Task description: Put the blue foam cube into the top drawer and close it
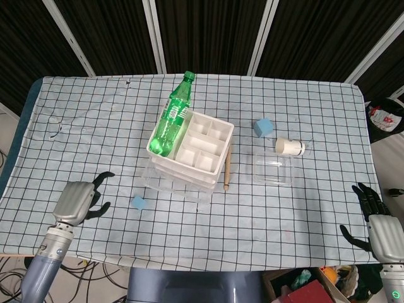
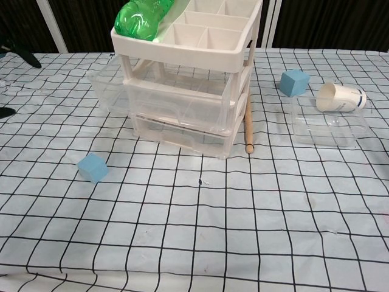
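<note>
A small blue foam cube [image 1: 139, 202] [image 2: 92, 167] lies on the checked cloth, just left of and in front of the clear drawer unit [image 2: 182, 115]. The unit's top drawer [image 2: 112, 91] stands pulled out toward the left with nothing visible inside. A second blue cube [image 1: 263, 127] [image 2: 293, 82] sits right of the unit. My left hand [image 1: 79, 199] hovers well left of the near cube, fingers apart and holding nothing; the chest view shows only its fingertips [image 2: 15, 52] at the left edge. My right hand [image 1: 379, 224] hovers over the table's near right corner, fingers spread.
A white divided tray [image 1: 183, 165] tops the unit, with a green bottle [image 1: 172, 117] lying in it. A wooden stick [image 1: 227, 167] lies along the unit's right side. Further right are a clear box [image 1: 273, 169] and a tipped paper cup [image 1: 290, 147].
</note>
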You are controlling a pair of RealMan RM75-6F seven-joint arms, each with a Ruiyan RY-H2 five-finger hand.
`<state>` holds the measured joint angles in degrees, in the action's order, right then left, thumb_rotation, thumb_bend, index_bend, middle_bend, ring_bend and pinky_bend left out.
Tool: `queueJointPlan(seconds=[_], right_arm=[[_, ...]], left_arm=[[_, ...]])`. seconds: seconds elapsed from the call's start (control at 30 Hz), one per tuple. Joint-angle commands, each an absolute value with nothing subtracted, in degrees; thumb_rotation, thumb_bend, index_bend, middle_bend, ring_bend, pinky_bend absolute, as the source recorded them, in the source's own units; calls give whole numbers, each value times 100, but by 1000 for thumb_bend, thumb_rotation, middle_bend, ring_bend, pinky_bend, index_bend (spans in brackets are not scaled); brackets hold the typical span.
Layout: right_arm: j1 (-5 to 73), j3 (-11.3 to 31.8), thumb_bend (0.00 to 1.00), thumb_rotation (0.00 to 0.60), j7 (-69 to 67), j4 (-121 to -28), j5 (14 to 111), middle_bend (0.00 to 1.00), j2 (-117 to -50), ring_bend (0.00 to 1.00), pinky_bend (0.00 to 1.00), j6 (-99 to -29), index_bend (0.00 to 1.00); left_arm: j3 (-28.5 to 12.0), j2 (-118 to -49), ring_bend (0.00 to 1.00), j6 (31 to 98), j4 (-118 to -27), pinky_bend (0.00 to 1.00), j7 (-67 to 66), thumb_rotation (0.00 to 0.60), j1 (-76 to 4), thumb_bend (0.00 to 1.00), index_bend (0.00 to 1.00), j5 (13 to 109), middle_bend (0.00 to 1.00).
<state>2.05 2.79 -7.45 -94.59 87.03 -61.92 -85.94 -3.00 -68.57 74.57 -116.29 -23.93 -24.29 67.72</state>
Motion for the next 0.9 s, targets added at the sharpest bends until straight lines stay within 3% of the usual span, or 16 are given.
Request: queueJointPlan(seconds=[0.03,0.4,0.9], right_arm=[[205,279,255,600,-748,-9459,8704,0,-6191,0,176,-8595,0],[205,284,255,600,-761,-9453,8700,0,-6188,0,176,-8596,0],[205,287,256,600,-768,-9446,8705,0,-6186,0,176,-8602,0]], left_arm=[[-278,-6985,957,7206,-11301,913,-2579,600,-2487,262,246,6371,1000],[-372,-7692,957,6597,-10332,914,-3244,600,-2952,198,305,5669,1000],[-242,-8253,957,5805,-9785,913,-3911,600,-3579,182,277,5361,1000]])
